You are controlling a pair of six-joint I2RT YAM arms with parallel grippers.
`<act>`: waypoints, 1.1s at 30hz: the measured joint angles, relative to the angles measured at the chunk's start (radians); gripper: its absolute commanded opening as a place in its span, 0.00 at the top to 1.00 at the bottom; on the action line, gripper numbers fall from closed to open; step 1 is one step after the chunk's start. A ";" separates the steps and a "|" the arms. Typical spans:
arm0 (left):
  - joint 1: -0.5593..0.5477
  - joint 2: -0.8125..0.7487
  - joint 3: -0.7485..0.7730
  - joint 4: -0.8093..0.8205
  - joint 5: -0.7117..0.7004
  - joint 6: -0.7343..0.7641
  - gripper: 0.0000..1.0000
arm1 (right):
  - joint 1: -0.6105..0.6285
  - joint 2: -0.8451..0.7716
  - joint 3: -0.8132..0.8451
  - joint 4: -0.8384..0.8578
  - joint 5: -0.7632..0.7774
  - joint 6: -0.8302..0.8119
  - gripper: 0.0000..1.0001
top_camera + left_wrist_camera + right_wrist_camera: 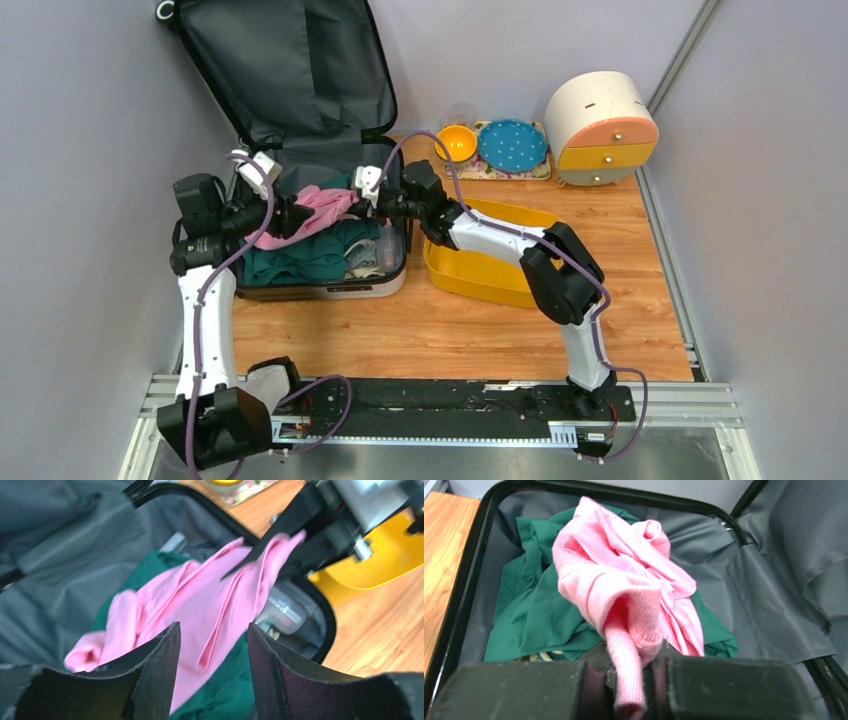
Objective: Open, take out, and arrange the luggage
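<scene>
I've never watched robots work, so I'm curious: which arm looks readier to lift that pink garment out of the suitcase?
Right. The right gripper is shut on the pink garment, while the left gripper stands open, gripping nothing. The yellow bin also sits on the right side.

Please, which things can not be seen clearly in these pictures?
1. Luggage outer lid face: turned away in every view.
2. Items under the green clothes: covered, all views.
3. Right gripper in left wrist view: blurred, cut by top edge.
4. Pink garment tail: right wrist view, cut by bottom edge.
</scene>
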 measured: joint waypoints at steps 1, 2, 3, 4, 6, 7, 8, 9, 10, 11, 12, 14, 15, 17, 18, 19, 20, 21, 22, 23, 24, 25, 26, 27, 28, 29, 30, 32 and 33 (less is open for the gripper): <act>0.031 -0.012 -0.001 -0.018 -0.008 0.029 0.40 | -0.006 0.000 0.010 -0.001 0.003 0.012 1.00; 0.052 -0.019 -0.003 -0.035 -0.013 0.053 0.40 | -0.011 0.000 0.019 0.000 0.005 0.022 1.00; 0.076 -0.026 -0.013 -0.051 -0.017 0.086 0.39 | -0.016 0.000 0.028 -0.001 0.008 0.034 1.00; 0.098 -0.030 -0.029 -0.072 -0.019 0.123 0.39 | -0.021 0.000 0.037 -0.002 0.010 0.048 1.00; 0.121 -0.023 -0.058 -0.112 -0.027 0.190 0.39 | -0.032 0.000 0.055 -0.006 0.012 0.075 1.00; 0.129 -0.012 -0.074 -0.133 -0.035 0.230 0.39 | -0.037 0.000 0.065 -0.012 0.013 0.087 1.00; 0.132 0.001 -0.085 -0.145 -0.040 0.257 0.39 | -0.042 0.000 0.074 -0.018 0.013 0.099 1.00; 0.133 0.019 -0.096 -0.159 -0.042 0.299 0.38 | -0.046 0.000 0.080 -0.019 0.013 0.108 1.00; 0.133 0.036 -0.103 -0.170 -0.042 0.332 0.38 | -0.048 0.000 0.085 -0.021 0.013 0.115 1.00; 0.133 0.060 -0.108 -0.177 -0.040 0.371 0.38 | -0.050 0.000 0.090 -0.022 0.013 0.123 1.00; 0.133 0.080 -0.111 -0.178 -0.040 0.399 0.38 | -0.052 0.000 0.092 -0.024 0.013 0.127 1.00; 0.133 0.117 -0.116 -0.166 -0.038 0.438 0.37 | -0.054 0.000 0.094 -0.034 0.013 0.135 1.00; 0.133 0.136 -0.116 -0.156 -0.036 0.456 0.29 | -0.054 0.000 0.094 -0.038 0.013 0.140 1.00; 0.133 0.171 -0.119 -0.121 -0.039 0.474 0.28 | -0.055 0.000 0.094 -0.042 0.013 0.145 1.00; 0.133 0.185 -0.127 -0.088 -0.042 0.472 0.28 | -0.057 0.000 0.094 -0.042 0.012 0.149 1.00; 0.133 0.200 -0.139 -0.047 -0.047 0.470 0.28 | -0.057 0.000 0.094 -0.041 0.012 0.152 1.00; 0.133 0.210 -0.152 -0.012 -0.051 0.469 0.28 | -0.057 -0.001 0.094 -0.041 0.010 0.155 1.00; 0.133 0.217 -0.166 0.019 -0.056 0.465 0.28 | -0.058 -0.001 0.094 -0.040 0.010 0.158 1.00; 0.132 0.223 -0.181 0.055 -0.063 0.459 0.29 | -0.060 -0.001 0.094 -0.040 0.009 0.161 1.00; 0.131 0.231 -0.188 0.079 -0.066 0.454 0.36 | -0.061 -0.001 0.094 -0.040 0.008 0.163 1.00; 0.127 0.243 -0.188 0.097 -0.067 0.452 0.42 | -0.063 -0.001 0.094 -0.040 0.006 0.166 1.00; 0.121 0.256 -0.186 0.116 -0.068 0.453 0.50 | -0.064 -0.001 0.094 -0.040 0.005 0.167 1.00; 0.117 0.267 -0.184 0.126 -0.068 0.449 0.66 | -0.066 -0.001 0.094 -0.040 0.003 0.168 1.00; 0.111 0.280 -0.177 0.131 -0.067 0.449 0.78 | -0.068 -0.001 0.094 -0.040 0.002 0.169 1.00; 0.105 0.293 -0.166 0.134 -0.065 0.449 0.91 | -0.069 -0.001 0.094 -0.041 0.001 0.170 1.00; 0.101 0.298 -0.159 0.138 -0.064 0.443 1.00 | -0.071 -0.001 0.094 -0.041 0.000 0.171 1.00; 0.094 0.302 -0.147 0.135 -0.064 0.446 1.00 | -0.072 -0.003 0.094 -0.041 0.000 0.171 1.00; 0.073 0.300 -0.119 0.128 -0.065 0.447 1.00 | -0.078 -0.010 0.094 -0.043 -0.001 0.171 1.00; 0.064 0.297 -0.109 0.129 -0.066 0.445 1.00 | -0.081 -0.016 0.094 -0.046 -0.002 0.171 1.00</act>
